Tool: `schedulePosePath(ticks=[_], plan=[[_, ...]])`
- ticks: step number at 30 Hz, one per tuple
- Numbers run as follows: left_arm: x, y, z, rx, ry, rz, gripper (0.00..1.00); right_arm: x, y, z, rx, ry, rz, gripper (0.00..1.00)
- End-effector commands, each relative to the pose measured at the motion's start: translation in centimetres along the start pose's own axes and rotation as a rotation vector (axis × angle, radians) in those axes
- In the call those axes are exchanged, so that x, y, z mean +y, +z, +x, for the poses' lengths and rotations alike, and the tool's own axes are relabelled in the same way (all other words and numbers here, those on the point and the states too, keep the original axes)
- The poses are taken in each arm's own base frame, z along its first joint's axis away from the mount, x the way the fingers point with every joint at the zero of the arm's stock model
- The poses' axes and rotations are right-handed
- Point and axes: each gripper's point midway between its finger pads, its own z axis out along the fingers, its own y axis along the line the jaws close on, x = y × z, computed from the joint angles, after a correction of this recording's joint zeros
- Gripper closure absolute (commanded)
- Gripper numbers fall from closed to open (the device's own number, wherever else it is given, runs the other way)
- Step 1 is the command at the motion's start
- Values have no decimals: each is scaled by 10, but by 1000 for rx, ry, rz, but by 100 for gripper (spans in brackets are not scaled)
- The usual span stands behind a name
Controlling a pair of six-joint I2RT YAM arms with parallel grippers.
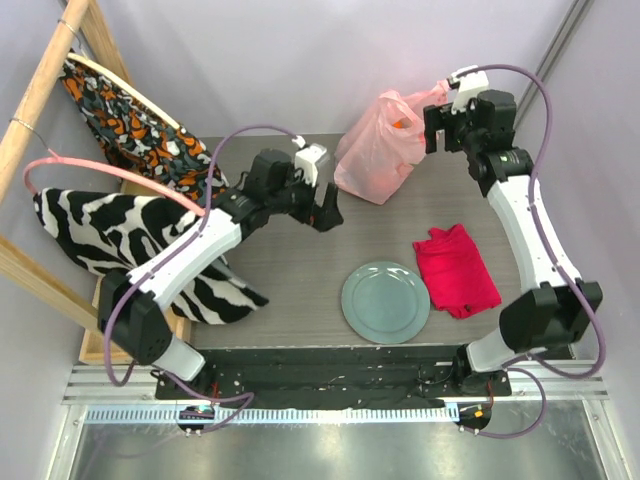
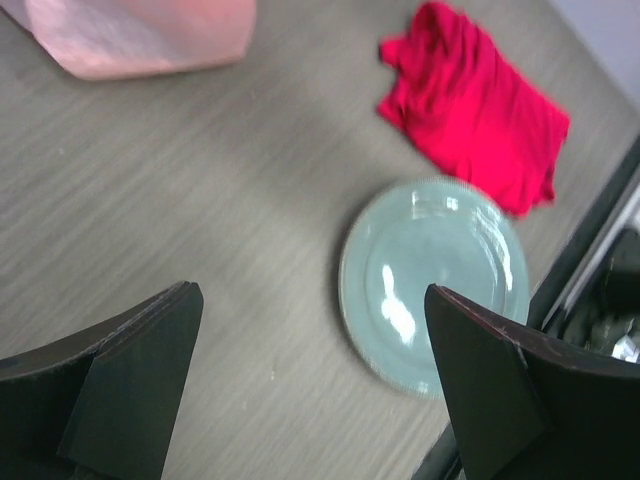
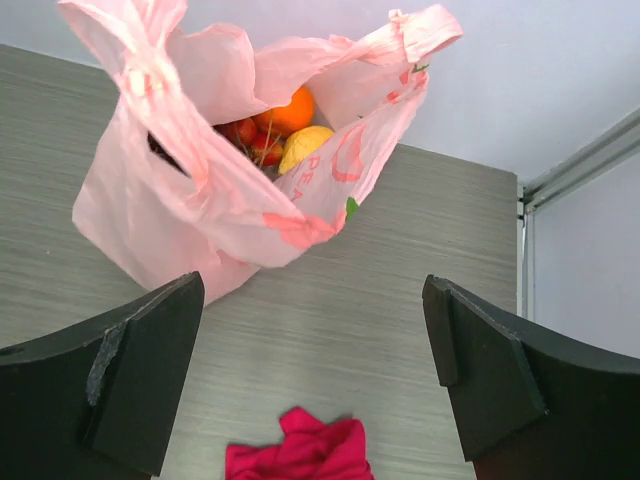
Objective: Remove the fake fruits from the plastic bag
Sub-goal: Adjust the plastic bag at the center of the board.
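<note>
The pale-pink plastic bag [image 1: 372, 152] stands open at the table's back. In the right wrist view the plastic bag [image 3: 190, 205] shows its mouth, with an orange fruit [image 3: 290, 112], a yellow lemon [image 3: 305, 146] and small red cherries [image 3: 252, 140] inside. The other fruits are hidden. My right gripper [image 1: 446, 135] is open and empty, raised just right of the bag; in its own view the right gripper [image 3: 310, 285] hangs over bare table. My left gripper [image 1: 327, 213] is open and empty, left of the bag and above the table; in its own view the left gripper [image 2: 311, 292] is beside the plate.
A grey-green plate [image 1: 385, 302] lies front centre and shows in the left wrist view [image 2: 432, 282]. A folded magenta-red cloth [image 1: 456, 270] lies to the plate's right. A wooden rack [image 1: 40, 90] with patterned fabrics [image 1: 130, 235] stands along the left edge.
</note>
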Motion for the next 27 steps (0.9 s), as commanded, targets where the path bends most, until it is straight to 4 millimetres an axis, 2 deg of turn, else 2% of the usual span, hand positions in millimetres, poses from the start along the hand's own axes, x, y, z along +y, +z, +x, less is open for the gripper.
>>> schedulePosePath(ticks=[1, 4, 5, 6, 7, 8, 9, 10, 12, 14, 15, 17, 18, 20, 21, 22, 24, 25, 26, 27], plan=[[3, 18, -80, -199, -166, -21, 1, -8, 26, -37, -100, 12, 28, 1], [-5, 34, -111, -247, -242, 41, 1, -33, 46, -44, -103, 41, 129, 1], [-18, 33, -125, -268, -246, 115, 1, -34, 52, -45, -107, 48, 130, 1], [-27, 36, -127, -270, -270, 158, 1, -35, 62, -49, -117, 66, 121, 1], [-35, 38, -132, -285, -279, 199, 1, -28, 69, -50, -123, 70, 74, 1], [-42, 46, -122, -247, -318, 239, 2, -21, 72, -60, -148, 74, 26, 0], [-51, 49, -117, -238, -317, 259, 2, -15, 77, -62, -152, 91, -8, 0], [-52, 50, -115, -238, -319, 254, 2, 0, 92, -54, -137, 99, -86, 0], [-45, 45, -115, -260, -326, 199, 1, 16, 102, -55, -136, 106, -172, 0], [-41, 36, -114, -250, -309, 163, 0, 35, 115, -43, -104, 117, -246, 0], [-36, 23, -119, -270, -286, 141, 0, 47, 117, -38, -89, 117, -280, 0], [-28, 10, -115, -267, -289, 109, 0, 70, 114, -36, -79, 115, -366, 0], [-24, -9, -121, -298, -263, 95, 0, 89, 112, -30, -58, 113, -409, 0], [-17, -23, -112, -286, -242, 62, 0, 107, 98, -35, -59, 115, -456, 0], [-11, -31, -112, -293, -229, 40, 0, 121, 93, -26, -33, 114, -487, 0], [-9, -46, -111, -306, -188, 13, 0, 138, 86, -25, -28, 104, -517, 0], [-2, -60, -112, -325, -161, -29, 0, 159, 73, -14, 0, 92, -555, 0], [-1, -71, -111, -339, -149, -49, 0, 175, 67, -9, 10, 81, -585, 0], [4, -76, -110, -346, -153, -63, 0, 184, 65, 4, 40, 80, -597, 0], [5, -78, -108, -348, -156, -71, 0, 187, 60, 4, 40, 78, -598, 0]])
